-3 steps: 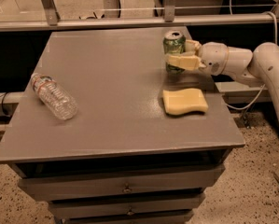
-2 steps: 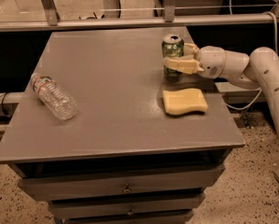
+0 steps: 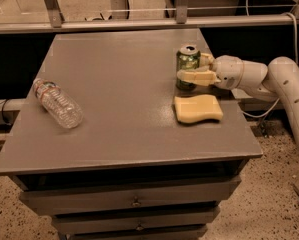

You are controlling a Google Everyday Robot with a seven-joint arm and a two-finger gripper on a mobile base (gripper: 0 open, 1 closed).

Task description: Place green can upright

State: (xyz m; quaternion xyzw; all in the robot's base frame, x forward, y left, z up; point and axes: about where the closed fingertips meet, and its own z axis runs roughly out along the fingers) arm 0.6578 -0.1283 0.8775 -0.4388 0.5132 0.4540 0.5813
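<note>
The green can (image 3: 187, 64) stands upright near the right edge of the grey table (image 3: 119, 94), silver top and pull-tab facing up. Its base looks to be on the table surface. My gripper (image 3: 196, 68) reaches in from the right on a white arm (image 3: 259, 79). Its cream fingers (image 3: 193, 76) sit on either side of the can, opening around its middle.
A yellow sponge (image 3: 198, 109) lies flat just in front of the can and under the gripper. A clear plastic bottle (image 3: 58, 104) lies on its side near the table's left edge. Drawers are below the tabletop, and a metal rail runs behind the table.
The gripper has lowered the upright can toward the tabletop, a little nearer the sponge. The bottle and sponge have not moved.
</note>
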